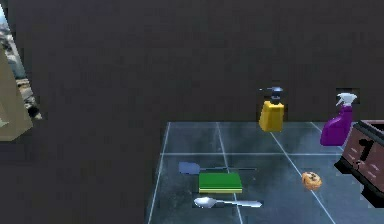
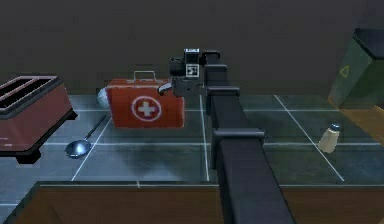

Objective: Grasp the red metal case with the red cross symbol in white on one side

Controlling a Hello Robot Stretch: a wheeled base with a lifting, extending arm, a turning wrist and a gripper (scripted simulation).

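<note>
The red metal case with a white cross on its side point(image 2: 148, 106) is standing on the dark tiled countertop point(image 2: 280, 150), near the middle of the arm side view. The gripper point(image 2: 172, 88) is sitting at the case's upper right corner, and I cannot tell whether it is holding anything. A long-handled metal spoon point(image 2: 82, 143) is lying just left of the case, a red toaster point(image 2: 25, 115) is standing beyond it, and a small pale shaker point(image 2: 329, 138) is standing well apart on the right.

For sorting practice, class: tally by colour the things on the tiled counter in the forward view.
Yellow: 1, pump bottle
Purple: 1, spray bottle
Green: 1, flat pad
Orange: 1, small thing
Silver: 1, spoon
Reddish-brown: 1, toaster
Blue-grey: 1, flat thing
Total: 7
</note>
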